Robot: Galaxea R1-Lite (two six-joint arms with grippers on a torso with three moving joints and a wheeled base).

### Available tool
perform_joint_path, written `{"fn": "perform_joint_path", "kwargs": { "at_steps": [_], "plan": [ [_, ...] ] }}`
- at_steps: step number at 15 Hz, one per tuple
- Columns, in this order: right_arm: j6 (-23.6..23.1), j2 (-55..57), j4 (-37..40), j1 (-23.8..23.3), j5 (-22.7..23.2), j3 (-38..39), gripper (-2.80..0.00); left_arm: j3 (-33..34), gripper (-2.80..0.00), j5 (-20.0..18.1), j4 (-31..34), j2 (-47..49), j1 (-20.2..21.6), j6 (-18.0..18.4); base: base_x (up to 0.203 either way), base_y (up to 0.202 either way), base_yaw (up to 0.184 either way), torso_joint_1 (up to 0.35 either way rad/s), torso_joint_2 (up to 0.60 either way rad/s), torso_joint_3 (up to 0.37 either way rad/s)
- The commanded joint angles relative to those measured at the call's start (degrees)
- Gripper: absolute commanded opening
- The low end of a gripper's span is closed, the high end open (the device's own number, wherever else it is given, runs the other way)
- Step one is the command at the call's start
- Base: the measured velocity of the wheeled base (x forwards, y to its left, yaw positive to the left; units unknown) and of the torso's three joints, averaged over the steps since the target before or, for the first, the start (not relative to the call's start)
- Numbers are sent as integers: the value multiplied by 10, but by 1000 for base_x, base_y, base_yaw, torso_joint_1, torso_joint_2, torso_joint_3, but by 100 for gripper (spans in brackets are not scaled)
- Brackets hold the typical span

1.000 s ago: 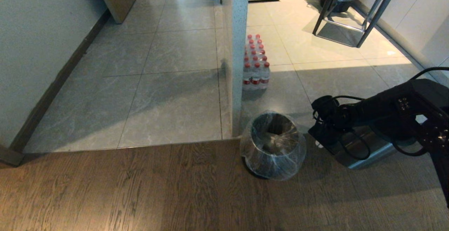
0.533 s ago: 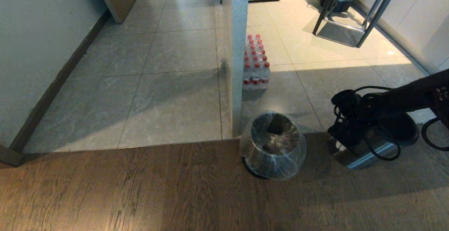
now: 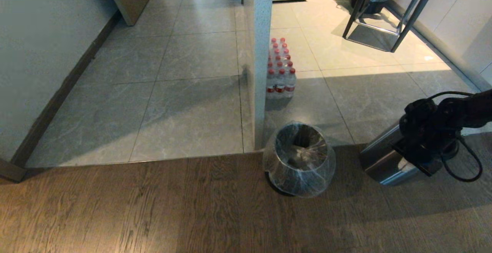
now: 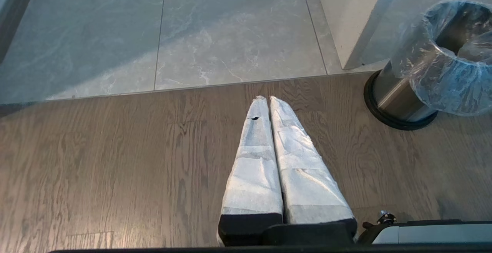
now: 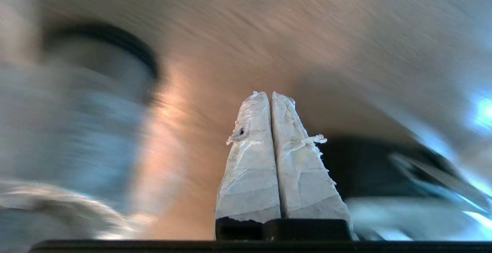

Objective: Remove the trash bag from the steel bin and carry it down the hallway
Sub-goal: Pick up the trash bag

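The wood-plank floor (image 3: pixel 153 207) is nearest to me, and the steel bin (image 4: pixel 396 99) stands on it right at the edge where the grey tiles begin. The trash bag (image 3: pixel 300 160) is inside the bin, with its clear plastic folded over the rim and puffed out around the sides. Some pale scraps show at the bottom. Nothing is touching the bag, so I think the job is only at its first step: getting a tool to the bag. The left tool (image 4: pixel 269 99) hangs over the wood floor, a good way to one side of the bin, with its two white wrapped fingers (image 4: pixel 253 168) pressed together and holding nothing. The right tool (image 5: pixel 271 93) is on the other side of the bin, well apart from it, and its fingers are together and empty too. The right arm (image 3: pixel 434 130) hangs over a second shiny steel thing (image 3: pixel 384 160) standing beside the bin. Next, I think a tool has to open, reach the bin's rim and pinch the loose plastic there. Behind the bin stands a white post (image 3: pixel 261 53), then a pack of red-capped bottles (image 3: pixel 280 76). The hallway (image 3: pixel 184 53) runs on past the bin, far from it.
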Motion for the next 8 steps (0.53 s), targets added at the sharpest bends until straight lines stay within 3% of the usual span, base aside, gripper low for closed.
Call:
{"fn": "perform_joint_path", "kwargs": {
  "at_steps": [1, 5, 8],
  "plan": [
    [-41, 19, 45, -4, 9, 2, -280, 0, -280, 0, 0, 0, 0, 0, 0, 0, 0, 0, 0, 0],
    [-185, 30, 39, 31, 1, 14, -280, 0, -280, 0, 0, 0, 0, 0, 0, 0, 0, 0, 0, 0],
    [-231, 39, -81, 45, -3, 36, -280, 0, -280, 0, 0, 0, 0, 0, 0, 0, 0, 0, 0, 0]
  ]
}}
